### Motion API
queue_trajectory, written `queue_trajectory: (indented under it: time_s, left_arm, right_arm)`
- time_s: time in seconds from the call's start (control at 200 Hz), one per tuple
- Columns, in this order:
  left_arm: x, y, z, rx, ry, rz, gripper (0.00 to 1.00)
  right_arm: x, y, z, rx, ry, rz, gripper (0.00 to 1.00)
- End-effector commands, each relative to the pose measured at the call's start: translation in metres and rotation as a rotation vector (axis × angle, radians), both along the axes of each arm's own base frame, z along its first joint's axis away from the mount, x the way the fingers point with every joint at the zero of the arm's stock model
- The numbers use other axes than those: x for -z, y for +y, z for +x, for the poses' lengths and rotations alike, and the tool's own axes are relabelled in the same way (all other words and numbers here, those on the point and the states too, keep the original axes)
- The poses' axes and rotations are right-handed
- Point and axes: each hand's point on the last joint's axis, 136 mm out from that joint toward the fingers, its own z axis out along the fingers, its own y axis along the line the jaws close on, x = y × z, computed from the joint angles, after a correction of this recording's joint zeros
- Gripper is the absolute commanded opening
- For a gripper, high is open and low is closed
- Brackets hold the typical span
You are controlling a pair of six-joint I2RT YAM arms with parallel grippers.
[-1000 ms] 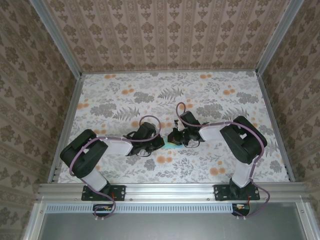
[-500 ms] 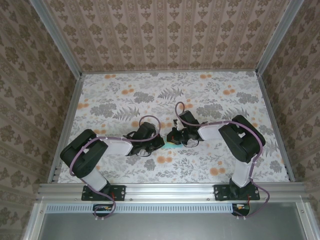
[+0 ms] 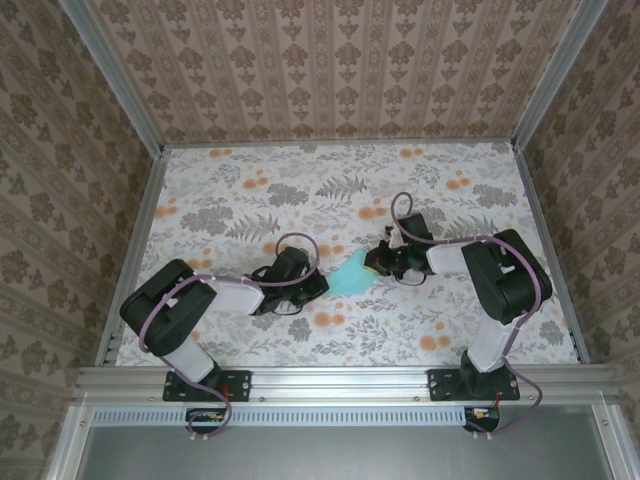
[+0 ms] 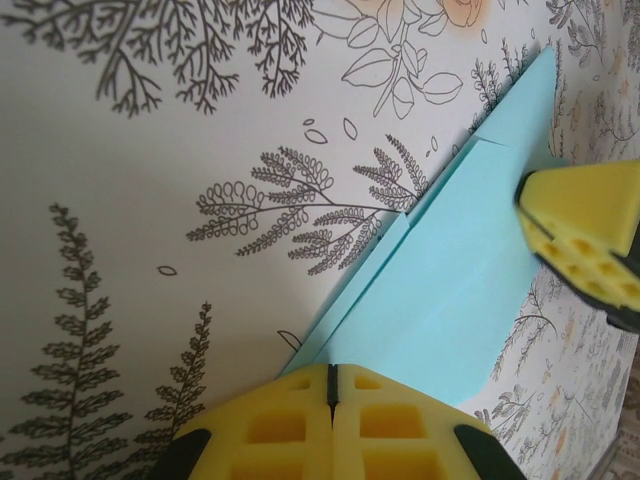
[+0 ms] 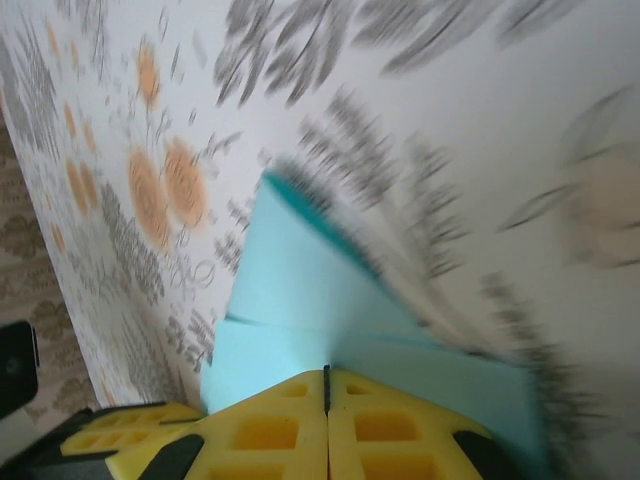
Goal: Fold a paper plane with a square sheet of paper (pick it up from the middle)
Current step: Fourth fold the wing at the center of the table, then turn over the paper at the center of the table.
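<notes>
The turquoise sheet of paper (image 3: 350, 277), folded into a long pointed shape, lies flat on the floral tabletop between my two grippers. My left gripper (image 3: 322, 285) is shut, and its yellow pads (image 4: 290, 430) rest on the paper's (image 4: 450, 280) wide end. My right gripper (image 3: 372, 262) is shut too, low over the paper's opposite edge. In the left wrist view its yellow fingers (image 4: 585, 215) touch that edge. In the blurred right wrist view the paper (image 5: 290, 290) spreads out ahead of the shut right gripper (image 5: 327, 372). No paper shows in either jaw slit.
The floral tabletop (image 3: 300, 190) is fenced by aluminium rails on the left (image 3: 135, 250), right (image 3: 545, 240) and front (image 3: 340, 380), with patterned walls behind them. Both arms reach in from the near edge and meet at mid-table.
My right gripper has slid to the right, away from the left one, uncovering the turquoise paper between them. The left arm has stayed put.
</notes>
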Motion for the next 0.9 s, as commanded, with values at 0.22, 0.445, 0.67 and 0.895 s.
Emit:
queue_trajectory:
  time_s: [0.22,0.445,0.67,0.895]
  left_arm:
    - [0.059,0.054,-0.039,-0.019,0.186,0.252,0.00]
    - [0.022,0.022,-0.014,0.063,0.074,0.178,0.06]
    - [-0.037,0.005,0.019,0.117,-0.072,0.149,0.45]
    - [-0.068,0.045,0.039,0.065,-0.218,0.288,0.73]
  right_arm:
    - [0.008,-0.068,0.026,0.174,0.002,-0.234,0.07]
    - [-0.021,-0.070,0.026,0.180,-0.043,-0.216,0.11]
    - [-0.050,-0.063,0.000,0.198,-0.060,-0.138,0.40]
    - [-0.048,-0.029,-0.030,0.197,-0.011,-0.050,0.52]
